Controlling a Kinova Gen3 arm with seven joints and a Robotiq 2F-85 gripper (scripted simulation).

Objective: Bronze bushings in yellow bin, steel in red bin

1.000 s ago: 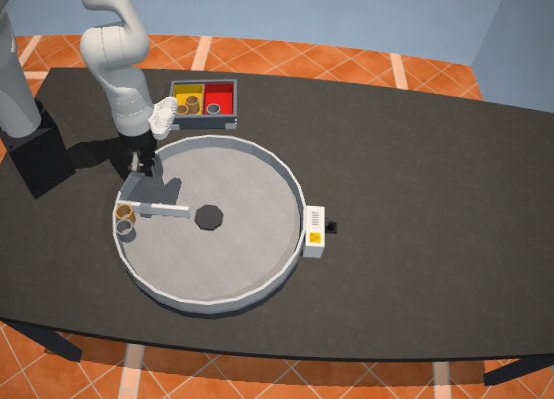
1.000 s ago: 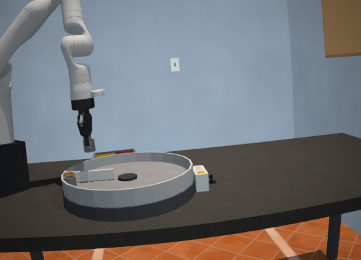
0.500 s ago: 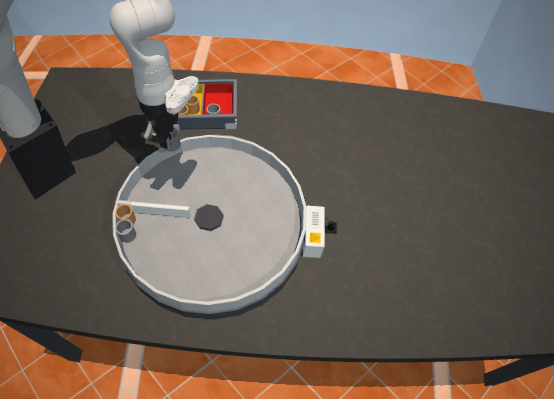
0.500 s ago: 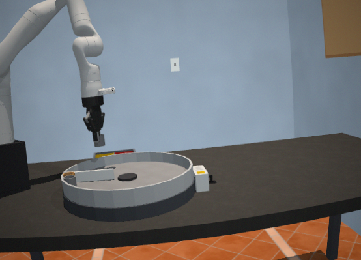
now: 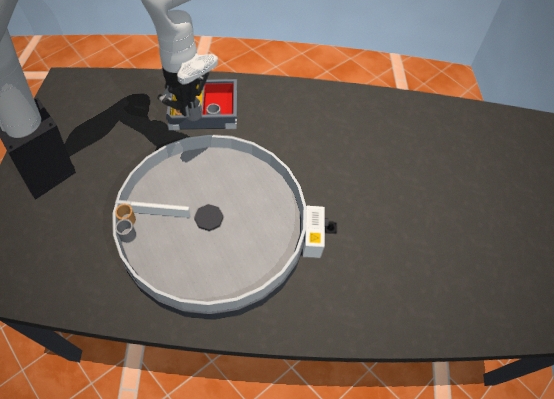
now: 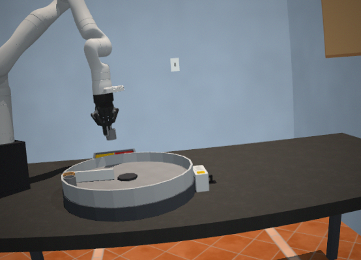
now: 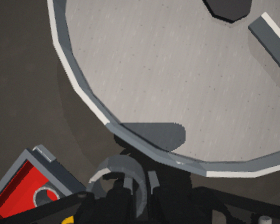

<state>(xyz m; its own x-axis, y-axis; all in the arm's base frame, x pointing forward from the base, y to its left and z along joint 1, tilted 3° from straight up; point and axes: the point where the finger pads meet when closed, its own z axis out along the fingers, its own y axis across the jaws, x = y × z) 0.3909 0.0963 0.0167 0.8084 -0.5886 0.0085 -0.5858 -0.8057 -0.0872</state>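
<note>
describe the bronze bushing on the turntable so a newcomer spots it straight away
Find the big round turntable with its high rim, then the straight white-topped bar reaching inward from that rim. The bronze bushing sits in the corner where bar and rim meet; its orange-brown colour sets it apart from the grey bushing beside it.
</note>
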